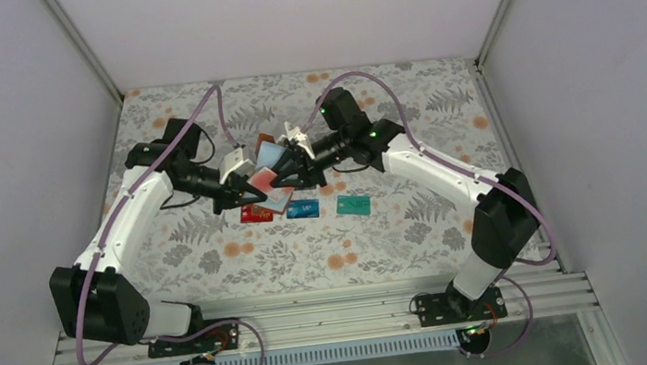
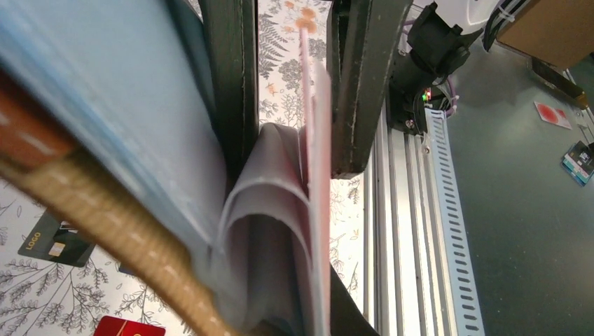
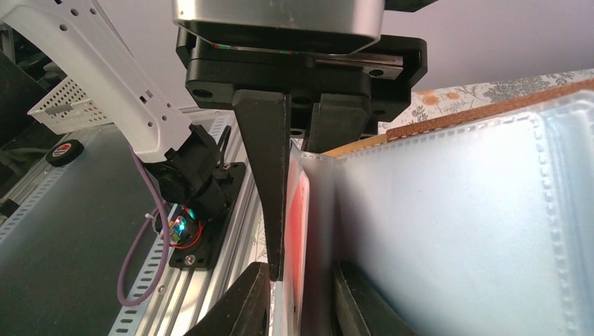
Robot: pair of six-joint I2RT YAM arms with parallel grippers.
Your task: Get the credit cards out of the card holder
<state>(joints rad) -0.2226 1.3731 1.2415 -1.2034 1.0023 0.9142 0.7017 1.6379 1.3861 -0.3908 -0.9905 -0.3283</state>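
My left gripper [image 1: 251, 189] is clamped on the brown leather card holder [image 1: 272, 159], which hangs over mid-table, opened upward, long axis roughly near-to-far. Beside it, my right gripper [image 1: 296, 165] straddles a red-white plastic card [image 3: 298, 210] with its fingers apart, which I see in the wrist views and the top external view.

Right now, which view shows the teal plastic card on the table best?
Top external: the teal plastic card lies flat and whole, apart from the blue plastic card. Neither wrist view shows it.

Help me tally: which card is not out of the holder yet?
The red-and-white card, tucked in a clear pocket of the holder; the red card, blue card and teal card lie flat on the table.
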